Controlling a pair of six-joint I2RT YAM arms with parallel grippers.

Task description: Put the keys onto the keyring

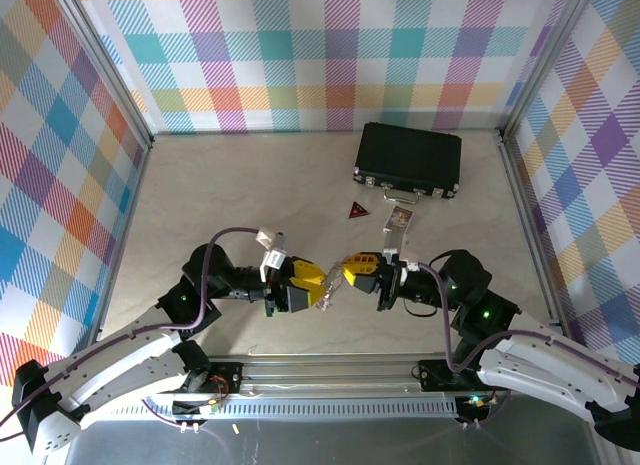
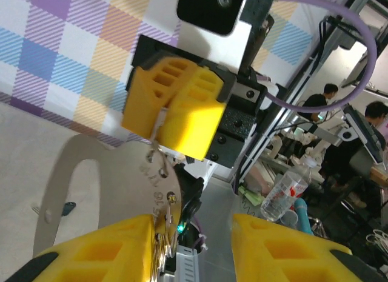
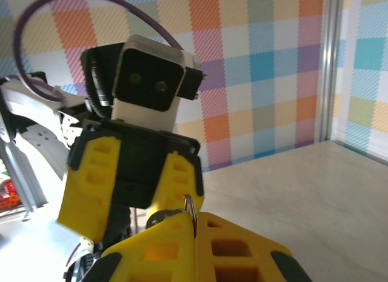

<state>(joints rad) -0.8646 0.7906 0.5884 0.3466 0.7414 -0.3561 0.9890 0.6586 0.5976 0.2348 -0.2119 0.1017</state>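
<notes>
Top external view: left gripper (image 1: 312,283) and right gripper (image 1: 350,273) meet tip to tip above the desk (image 1: 250,195), with the silvery keyring (image 1: 328,295) hanging in the gap between them.

Left wrist view: the left jaws stand spread. A flat slotted plate (image 2: 66,173) of pale metal, stamped with letters, lies against the inner face of the left-hand finger (image 2: 109,245). Whether it is a key or part of the ring cannot be told.

Right wrist view: the right jaws are pressed together on a thin wire turn of the keyring (image 3: 190,210), which stands edge-on just above their tips.

Handling, as judged: the metal is light, thin, hard and slippery. Any chain section will hang limp, while the plate stays stiff. The broad flat faces offer the best hold, since edges would roll out of a pinch.

Orientation: the bundle's long axis slants from the right jaws' tips down toward the left jaws. The plate's closed bend points away from the left jaws.
</notes>
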